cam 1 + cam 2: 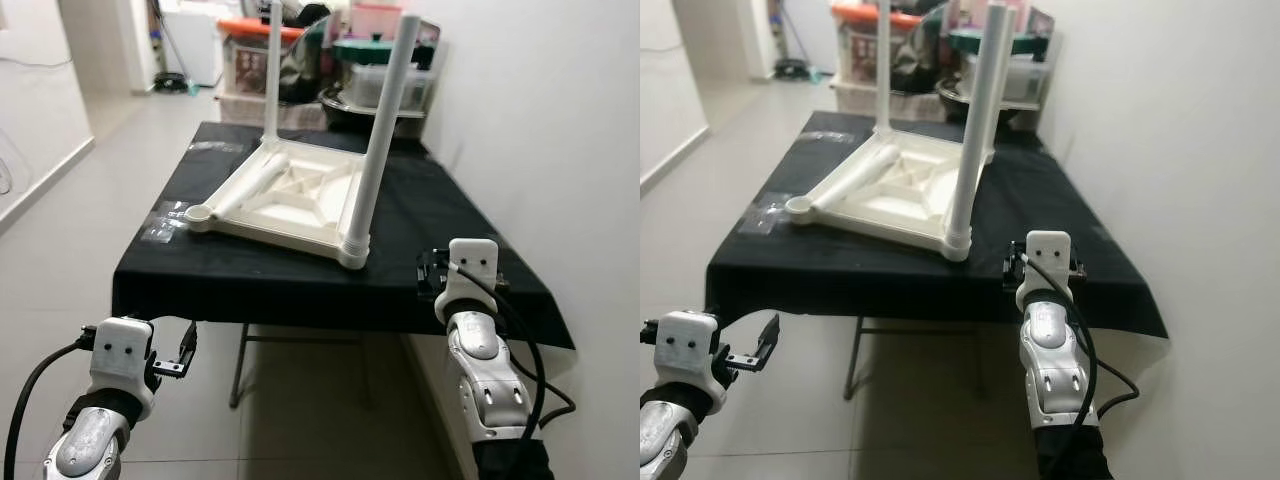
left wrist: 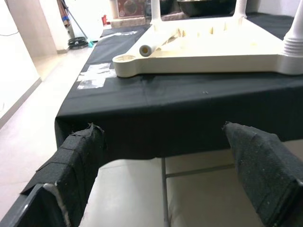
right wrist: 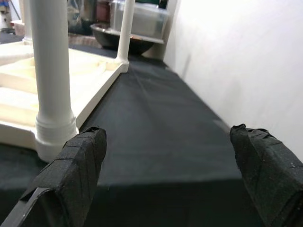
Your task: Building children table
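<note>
Three legs already stand upright on the upturned tabletop [image 1: 295, 195] lying on the desk [image 1: 450, 230]. A loose leg [image 1: 248, 190] lies on it, probably unfastened, long axis toward 1 o'clock, at 1 o'clock from the wide-open left pincer [image 2: 165, 175], which looks nearer; right pincer [image 3: 170, 175] also gapes wide.

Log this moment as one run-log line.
left end effector open, short of table edge | right end effector open, at table edge | tabletop upside down, three legs upright

Table legs [image 1: 385, 130] cropped at top
</note>
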